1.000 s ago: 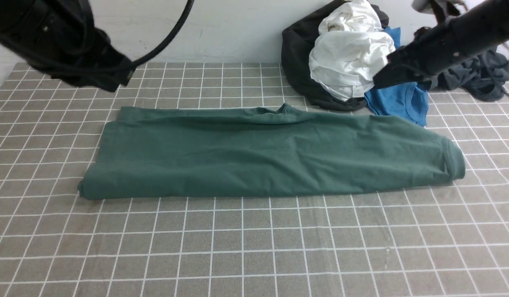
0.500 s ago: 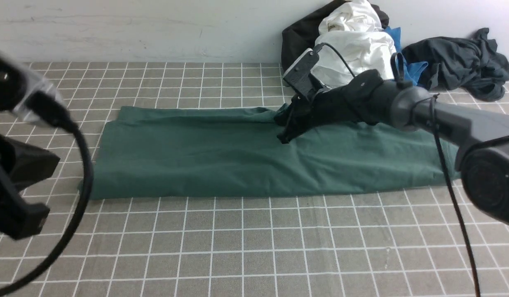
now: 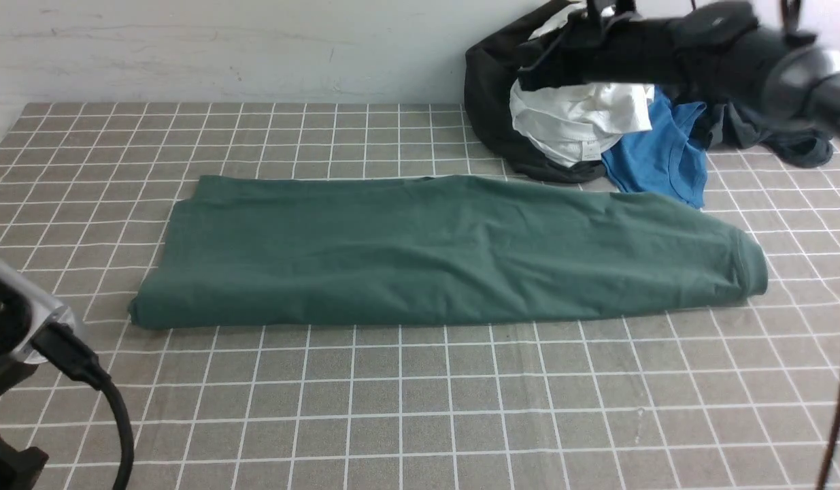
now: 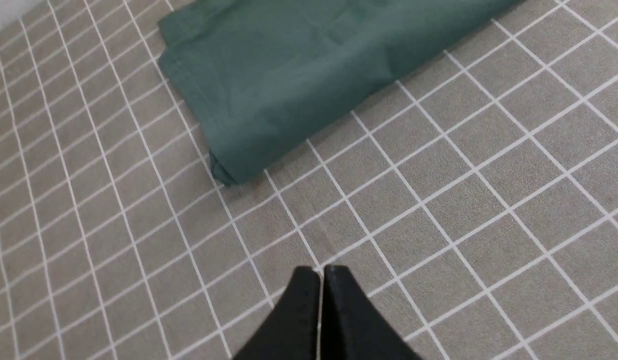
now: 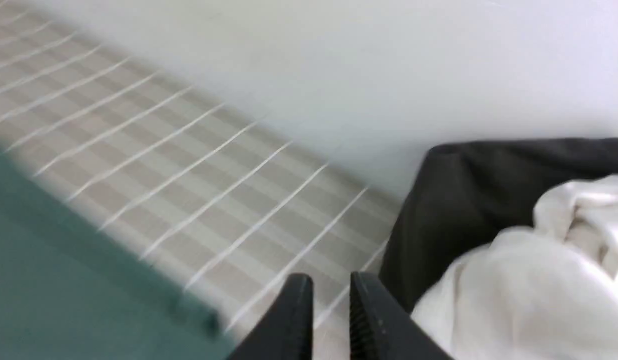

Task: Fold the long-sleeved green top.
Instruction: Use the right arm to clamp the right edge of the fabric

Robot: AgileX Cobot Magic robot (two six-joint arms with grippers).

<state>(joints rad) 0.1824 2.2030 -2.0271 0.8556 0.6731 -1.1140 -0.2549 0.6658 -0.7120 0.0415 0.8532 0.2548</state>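
One green top (image 3: 433,252) lies folded into a long flat band across the middle of the checked cloth (image 3: 420,408), its left end by the near-left corner fold and its right end a rounded fold well short of the cloth's right edge. Four other garments are heaped at the far right against the wall (image 3: 256,47): one black garment (image 3: 491,129), one white garment (image 3: 576,126) on it, one blue top (image 3: 654,160) and one grey garment (image 3: 794,143). The blue top's lower edge sits just beside the green top's far edge; whether they touch I cannot tell. There are two arms. The left arm (image 3: 18,320) is low at the near-left corner, and the left gripper (image 4: 321,272) has its tips pressed together, holding nothing, above bare cloth near the green top's left end. The right arm (image 3: 698,41) reaches across above the heap, and the right gripper (image 5: 331,290) shows a narrow gap between its fingers, nothing in it. A wide strip of bare cloth runs along the near side; more lies to the far left.
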